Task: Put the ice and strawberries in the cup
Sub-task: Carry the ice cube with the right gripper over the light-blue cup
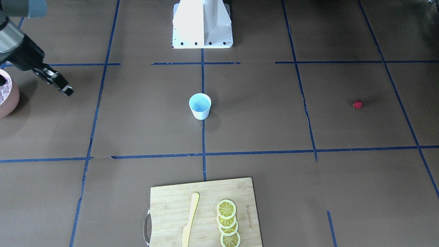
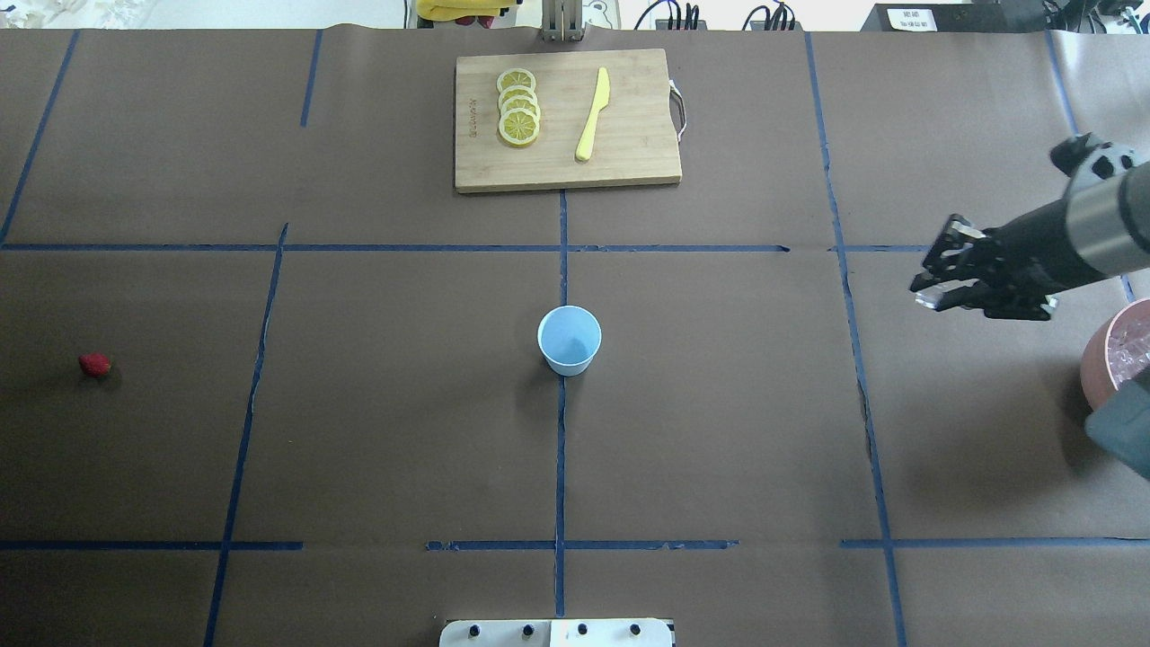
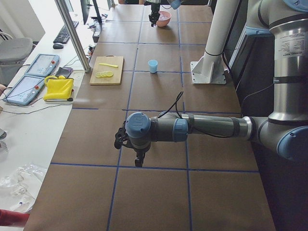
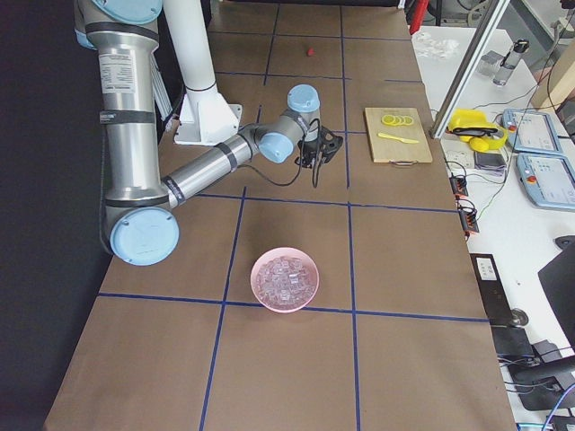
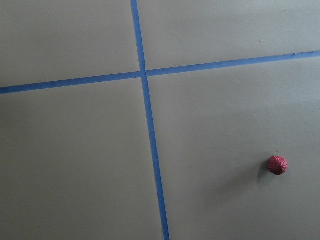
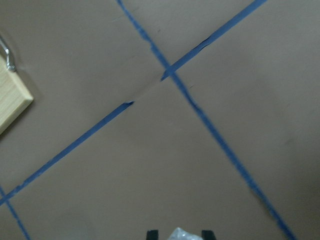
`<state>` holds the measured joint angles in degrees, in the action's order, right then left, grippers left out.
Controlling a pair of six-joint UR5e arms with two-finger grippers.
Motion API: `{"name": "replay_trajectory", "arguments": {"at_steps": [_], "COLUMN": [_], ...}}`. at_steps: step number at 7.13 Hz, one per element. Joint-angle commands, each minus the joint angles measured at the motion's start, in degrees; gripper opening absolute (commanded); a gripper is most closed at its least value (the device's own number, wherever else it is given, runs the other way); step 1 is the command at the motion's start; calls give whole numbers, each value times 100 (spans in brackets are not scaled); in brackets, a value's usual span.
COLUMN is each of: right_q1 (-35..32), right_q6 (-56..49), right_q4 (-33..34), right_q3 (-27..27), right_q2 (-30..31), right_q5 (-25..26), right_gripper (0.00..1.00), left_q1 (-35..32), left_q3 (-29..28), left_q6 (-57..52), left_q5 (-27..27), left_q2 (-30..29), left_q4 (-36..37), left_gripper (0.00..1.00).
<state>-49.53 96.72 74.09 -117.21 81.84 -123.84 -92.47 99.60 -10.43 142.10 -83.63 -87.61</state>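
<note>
- Bright, even light from above; the cup [image 1: 200,106] and strawberry [image 1: 357,104] cast soft, faint shadows on the surface [image 1: 137,120].
- The right wrist view is slightly blurred.

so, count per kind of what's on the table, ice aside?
cup: 1
strawberry: 1
bowl: 1
cutting board: 1
knife: 1
lemon slices: 4
Total: 9

On a wooden cutting board [image 2: 629,166] we see four overlapping lemon slices [image 2: 518,108] and a yellow knife [image 2: 593,114] beside them — a pink bowl [image 2: 1096,373] sits well apart
</note>
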Motion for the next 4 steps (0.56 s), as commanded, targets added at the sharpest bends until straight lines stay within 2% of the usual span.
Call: {"name": "replay_trajectory", "arguments": {"at_steps": [1, 2, 3, 4], "right_q1": [862, 1101, 1277, 1462], "right_q6": [1089, 1564, 1752, 1779], "right_q4": [1121, 1134, 1125, 1108], "right_q3": [485, 958, 1407, 1664], "right_q2": [-1882, -2509, -2924, -3111], "right_q5": [569, 850, 922, 1045], "right_gripper": [3, 3, 3, 9], "left_q1": [1, 1, 1, 1], "left_q3": [-10, -2, -2, 16], "left_q6": [14, 32, 32, 32], "left_q5": [-7, -7, -7, 2], "left_q2": [179, 215, 216, 216], "left_q4": [-491, -589, -599, -599], "left_gripper": [100, 100, 100, 100]}}
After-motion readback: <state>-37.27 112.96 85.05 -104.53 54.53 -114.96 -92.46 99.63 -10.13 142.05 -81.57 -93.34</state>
